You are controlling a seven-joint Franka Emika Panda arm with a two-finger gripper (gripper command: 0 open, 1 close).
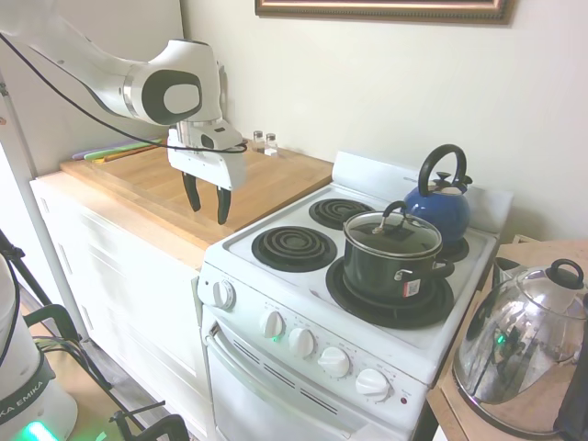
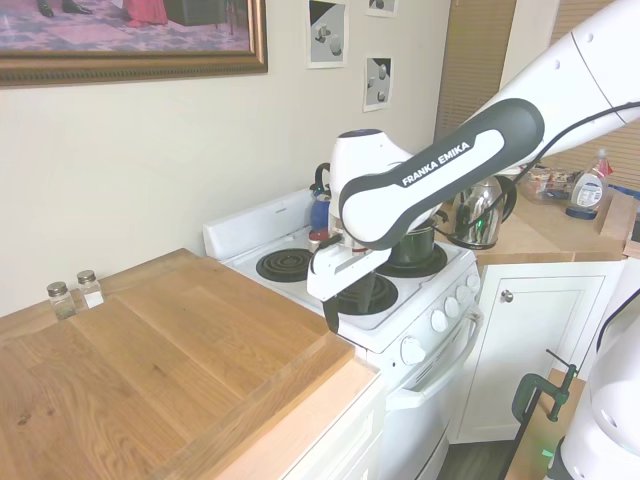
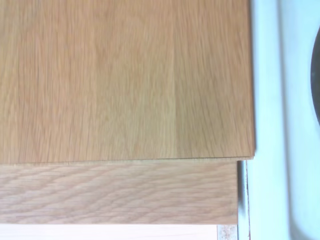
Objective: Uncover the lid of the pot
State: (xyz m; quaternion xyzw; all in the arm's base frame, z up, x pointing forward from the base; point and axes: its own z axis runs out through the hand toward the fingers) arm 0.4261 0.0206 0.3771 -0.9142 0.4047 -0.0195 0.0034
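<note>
I've got the gripper (image 1: 208, 204) hanging over the wooden countertop (image 1: 266, 179) beside the stove (image 1: 276, 225), fingers spread and holding nothing. The pot (image 1: 390, 266) sits on the front right burner (image 1: 367, 308), glass lid (image 1: 393, 235) on it, well apart from me.

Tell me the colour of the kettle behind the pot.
The kettle is deep blue with a black handle, clearest in the first exterior view, just behind the pot.

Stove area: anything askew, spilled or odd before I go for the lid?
Nothing stands out. The lid sits level on the pot, which is upright on its burner. The end effector hangs open over the wooden counter.
</note>
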